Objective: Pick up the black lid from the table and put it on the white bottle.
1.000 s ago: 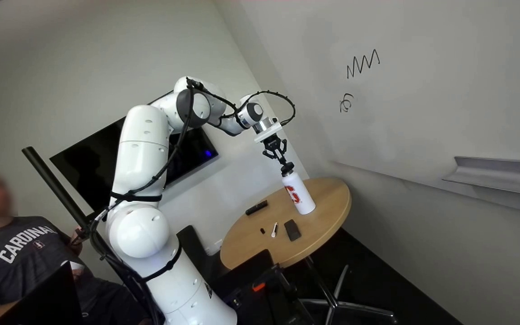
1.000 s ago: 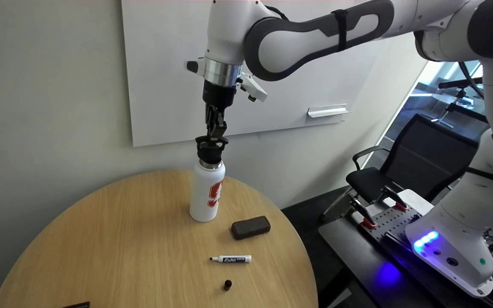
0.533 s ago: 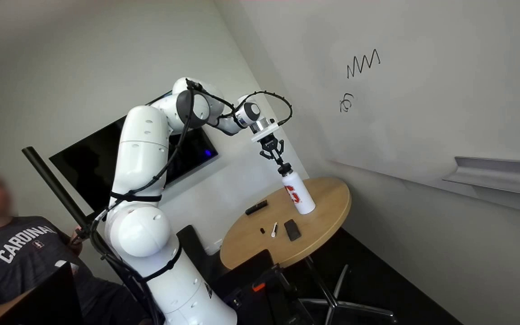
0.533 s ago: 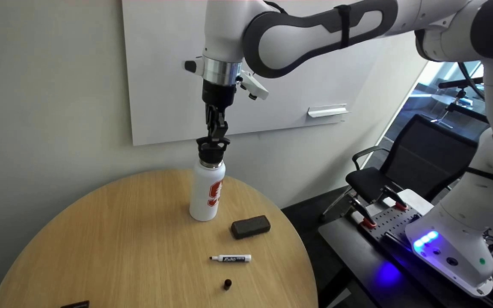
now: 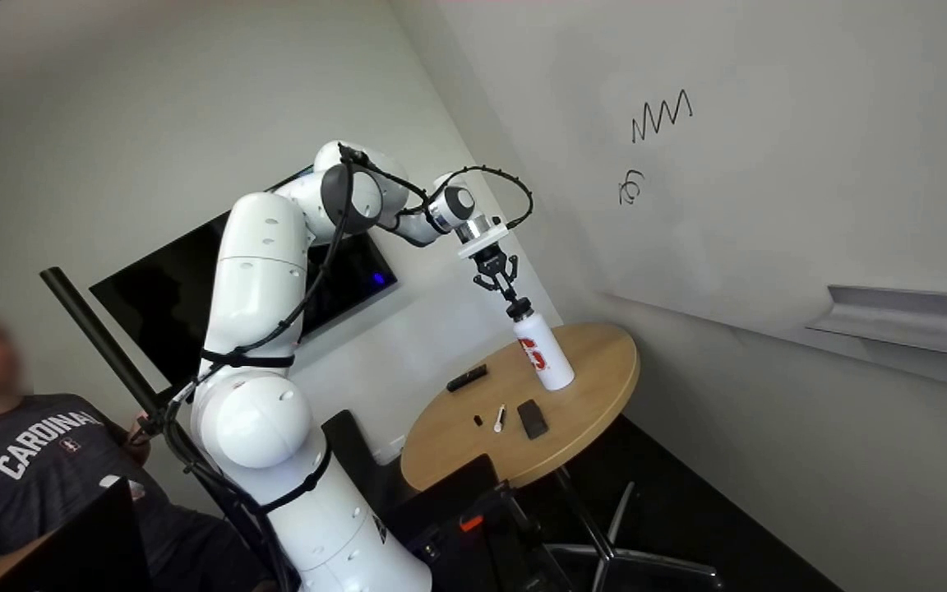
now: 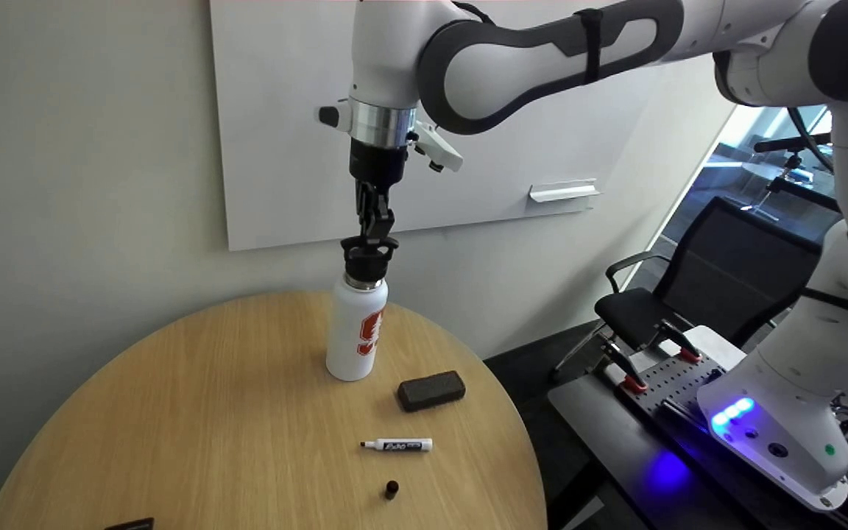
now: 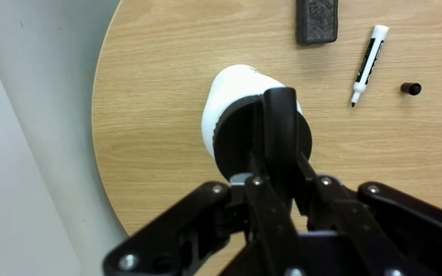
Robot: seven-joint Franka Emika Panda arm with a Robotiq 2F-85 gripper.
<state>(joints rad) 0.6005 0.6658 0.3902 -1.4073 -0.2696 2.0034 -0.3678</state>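
Observation:
The white bottle [image 6: 350, 335] with a red logo stands upright on the round tan table [image 6: 203, 412]; it also shows in the wrist view [image 7: 226, 86]. The black lid [image 6: 365, 266] is round with a loop handle and sits at the bottle's steel neck. My gripper [image 6: 375, 230] is above the bottle with its fingers shut on the lid's loop. In the wrist view the lid [image 7: 232, 143] covers the bottle's mouth, so I cannot tell whether it is seated. The steel neck shows under the lid in an exterior view [image 5: 520, 310].
A dark eraser [image 6: 431, 391], an uncapped marker [image 6: 397, 445] and its small black cap [image 6: 391, 489] lie on the table. A black remote-like object [image 5: 467, 378] lies near the edge. A wall with a whiteboard [image 6: 277, 147] stands close behind the bottle.
My gripper and the lid have shifted slightly over the bottle's neck, a little to the right in an exterior view. The bottle's base stays put.

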